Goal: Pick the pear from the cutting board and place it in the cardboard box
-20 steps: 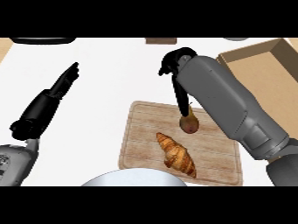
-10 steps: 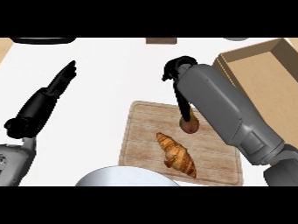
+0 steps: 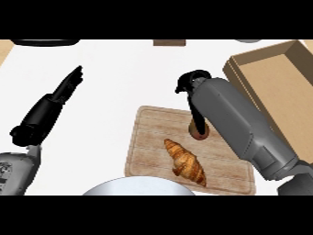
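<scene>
Pear (image 3: 201, 131): brownish, sits on the upper right part of the cutting board (image 3: 152, 151), mostly hidden under the right hand; only its lower side shows.
Handling: prob. light, stiff enough to take a pinch, but smooth and rounded, so it could roll or slip out if you take it off-centre. Skin may bruise; go easy.
Where to hold: across the widest part of the body, fingers one side and thumb the other; avoid the narrow neck. You can't tell which way it lies from here, too much is covered.
Right hand (image 3: 197, 117): comes down from above onto the pear, dark fingers reaching to its top and touching or nearly so. Whether they're curled round it you can't tell; the forearm blocks the view.
Right arm pose: grey forearm runs in from the lower right corner, diag. across the board's right edge, wrist bent steeply down at the pear.
Left hand (image 3: 67, 85): resting over the bare worktop (image 3: 118, 69) at the view's left, fingers straight and relaxed, nothing in it, well apart from the board.
Croissant (image 3: 185, 161): on the same board, just below the pear; keep clear of it when you lift.
Cardboard box (image 3: 254, 85): open top, at the right, just beside the board's upper right corner; short carry once you've got the pear.
Stage: my read, grasp not yet confirmed, lift still to do.
</scene>
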